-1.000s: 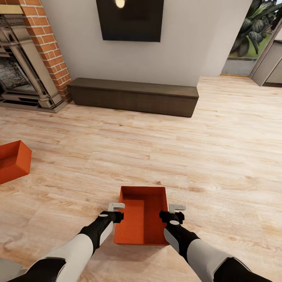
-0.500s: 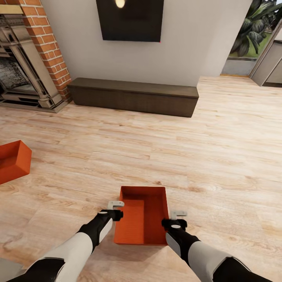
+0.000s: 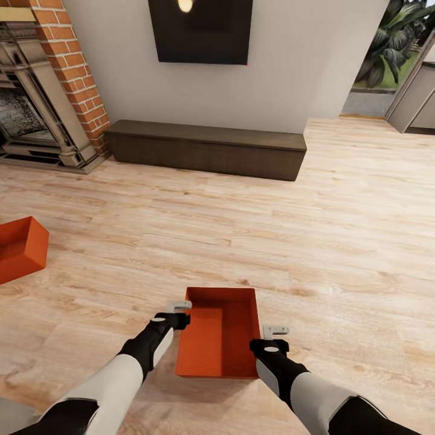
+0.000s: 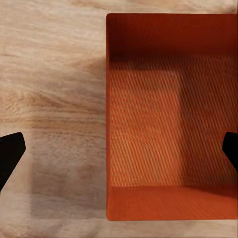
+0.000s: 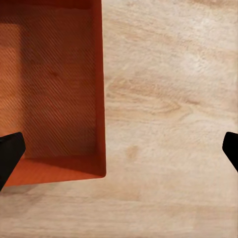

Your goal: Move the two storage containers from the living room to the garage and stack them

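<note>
One orange-red storage container (image 3: 220,332) sits open-top on the living room's light wood floor (image 3: 314,241), just ahead of me. My left gripper (image 3: 179,307) hovers at its left long wall, and in the left wrist view that gripper (image 4: 119,151) is open, with the wall of the container (image 4: 168,124) between its spread fingertips. My right gripper (image 3: 275,331) hovers at the right wall; it (image 5: 119,148) is open too, straddling the wall near a corner of the container (image 5: 54,89). The second storage container (image 3: 21,248) lies on the floor at far left.
A low dark bench (image 3: 208,148) stands against the white wall under a black TV (image 3: 199,30). A brick fireplace (image 3: 36,115) fills the back left. An opening with plants (image 3: 386,66) is at the back right.
My left gripper has moved forward along the container's left wall and a little closer to it. My right gripper drew back toward me a second ago, then stayed put. The containers have not moved.
</note>
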Robot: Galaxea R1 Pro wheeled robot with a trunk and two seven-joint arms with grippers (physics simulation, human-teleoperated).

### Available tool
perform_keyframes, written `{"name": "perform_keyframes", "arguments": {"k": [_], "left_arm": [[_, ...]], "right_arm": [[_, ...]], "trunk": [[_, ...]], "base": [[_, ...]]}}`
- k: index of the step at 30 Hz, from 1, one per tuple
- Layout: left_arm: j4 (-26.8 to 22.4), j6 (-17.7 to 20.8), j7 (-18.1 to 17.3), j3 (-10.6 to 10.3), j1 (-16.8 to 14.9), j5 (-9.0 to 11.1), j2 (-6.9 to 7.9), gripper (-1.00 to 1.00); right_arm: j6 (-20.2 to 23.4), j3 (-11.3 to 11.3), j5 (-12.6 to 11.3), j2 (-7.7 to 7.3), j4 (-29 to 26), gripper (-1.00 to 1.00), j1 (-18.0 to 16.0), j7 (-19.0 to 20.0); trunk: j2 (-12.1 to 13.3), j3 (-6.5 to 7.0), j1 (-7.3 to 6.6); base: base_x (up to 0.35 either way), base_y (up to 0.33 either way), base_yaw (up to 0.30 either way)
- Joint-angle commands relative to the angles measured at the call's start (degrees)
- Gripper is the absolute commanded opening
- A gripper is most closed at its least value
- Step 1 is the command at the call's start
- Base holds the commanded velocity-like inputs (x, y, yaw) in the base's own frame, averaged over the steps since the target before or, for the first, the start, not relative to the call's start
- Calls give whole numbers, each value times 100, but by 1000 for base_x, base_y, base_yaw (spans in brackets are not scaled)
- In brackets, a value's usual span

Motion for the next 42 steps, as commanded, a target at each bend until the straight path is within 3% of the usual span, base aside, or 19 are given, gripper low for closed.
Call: {"name": "perform_keyframes", "arguments": {"k": [1, 15, 28, 42], "left_arm": [[-27, 37, 20, -4, 0, -25, -6, 100], [-59, 275, 36, 17, 0, 25, -30, 100], [-62, 402, 27, 18, 0, 17, -45, 100], [-48, 336, 59, 2, 0, 6, -54, 100]], "right_arm": [[11, 49, -44, -3, -5, 100, -3, -29], [11, 48, -46, -7, -30, 100, -3, -29], [16, 49, -38, 17, -85, 100, -3, -24], [55, 58, -24, -13, -113, 100, -3, -20]], "trunk": [[-2, -4, 0], [-2, -4, 0], [-523, -237, 285], [-523, -237, 285]], "base": [[0, 0, 0], [0, 0, 0], [0, 0, 0], [0, 0, 0]]}}
